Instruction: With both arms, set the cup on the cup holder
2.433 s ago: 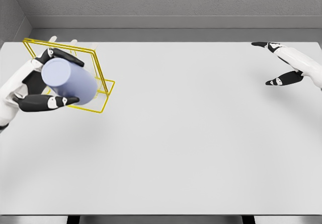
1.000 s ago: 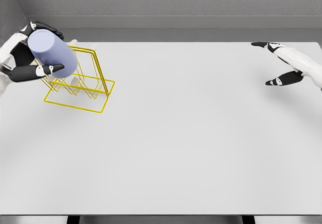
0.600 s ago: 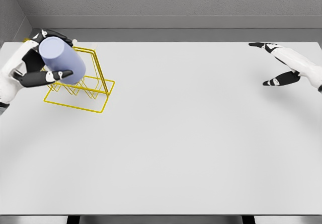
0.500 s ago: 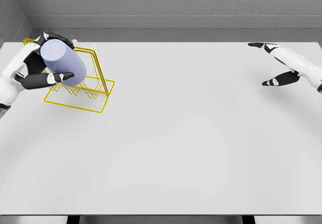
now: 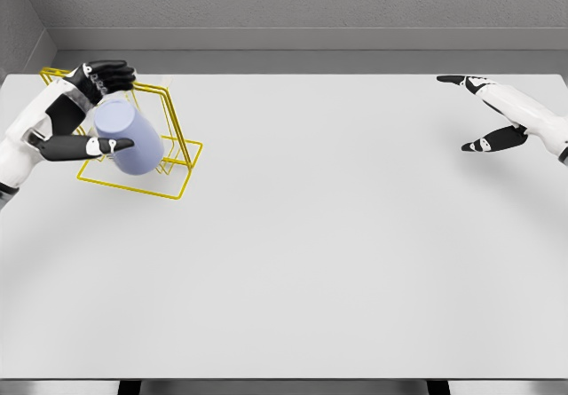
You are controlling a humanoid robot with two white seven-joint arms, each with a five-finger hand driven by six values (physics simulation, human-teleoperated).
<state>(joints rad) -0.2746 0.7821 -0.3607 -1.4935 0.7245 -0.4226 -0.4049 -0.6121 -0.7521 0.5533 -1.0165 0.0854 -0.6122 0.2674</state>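
The pale blue cup [image 5: 130,138] lies tilted on the yellow wire cup holder [image 5: 188,171] at the table's far left, its flat end toward me. My left hand [image 5: 114,109] is spread around it. The fingers [image 5: 108,74] stand above the cup and apart from it, while the thumb [image 5: 98,147] touches its lower left side. My right hand [image 5: 466,113] hovers open over the far right of the table, holding nothing and far from the cup.
The white table [image 5: 311,253] fills the view, with a grey wall behind it. The holder's upright wire frames [image 5: 169,102] rise just right of the cup.
The left hand carried the cup up and back, then lowered it onto the holder. Its fingers have now lifted off the cup's top. The right hand drifted slightly left.
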